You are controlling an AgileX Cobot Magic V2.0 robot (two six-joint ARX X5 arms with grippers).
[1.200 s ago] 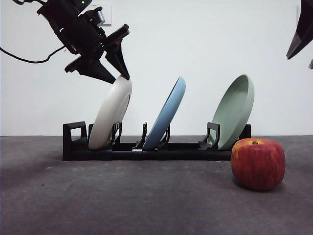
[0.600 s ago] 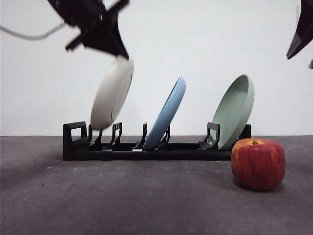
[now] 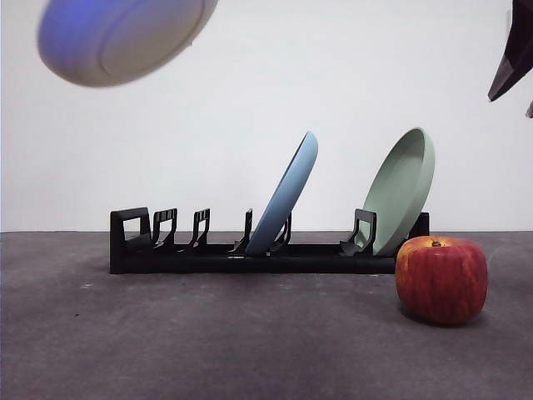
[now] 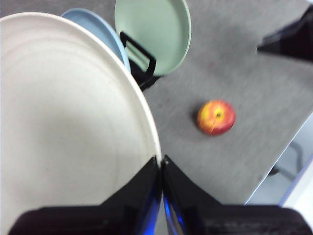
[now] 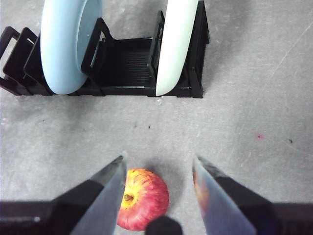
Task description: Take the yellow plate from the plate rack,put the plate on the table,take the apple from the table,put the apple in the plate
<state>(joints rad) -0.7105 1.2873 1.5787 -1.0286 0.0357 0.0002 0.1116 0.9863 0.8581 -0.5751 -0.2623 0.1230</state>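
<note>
Worktop [image 3: 208,333] of dark grey carried the plate rack [image 3: 250,254], where the light blue plate [image 3: 285,193] and pale green plate [image 3: 401,190] leaned in their slots. Yellow plate [image 3: 121,37] hung high above the rack's boxy end, clear of it, with the left gripper [image 4: 161,164] clamped on its rim. Apple [image 3: 441,279] sat on the worktop in front of the rack. Above it hung the right gripper [image 5: 159,166], jaws apart
</note>
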